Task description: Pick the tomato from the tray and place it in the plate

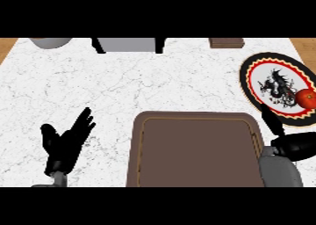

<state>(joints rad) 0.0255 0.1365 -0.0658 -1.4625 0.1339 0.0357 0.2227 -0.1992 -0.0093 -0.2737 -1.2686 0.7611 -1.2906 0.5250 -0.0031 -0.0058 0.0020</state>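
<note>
Tomato (308,99): red, round, sitting on plate (254,74) at its right-hand rim side, over the red-and-gold border. Off the tray, as I see it from head view.

Plate: round, black outer band, red and gold ring, white centre w/ black dragon-like motif. Lies on counter (122,83) at far right, just beyond tray's upper-right corner; near edge of plate close to tray, can't tell if touching.

Tray (196,151): brown, rectangular, rounded corners, thin light line inside the rim. Centre-bottom of view, nothing on it that I can see.

Right hand (296,143): black, lower right, between tray's right edge and plate's near rim. Grey forearm below it. One finger (271,121) pointing up toward plate, overlapping its black band. Rest of hand reads as a dark lump; I can't tell whether fingers are spread or curled. Not touching tomato; tomato sits apart, up and to the right.

Left hand (62,143): black, lower left, well apart from tray. Fingers straight and splayed, released, holding nothing, thumb out to left. Resting over bare counter.

Counter: white marble w/ grey veining; wood-coloured strips at both far corners.

Back edge items: grey rounded object (50,42) top left, partly cut off; grey box w/ black sides (128,45) top centre; small brown block (226,42) top right. None id'able beyond that.
</note>
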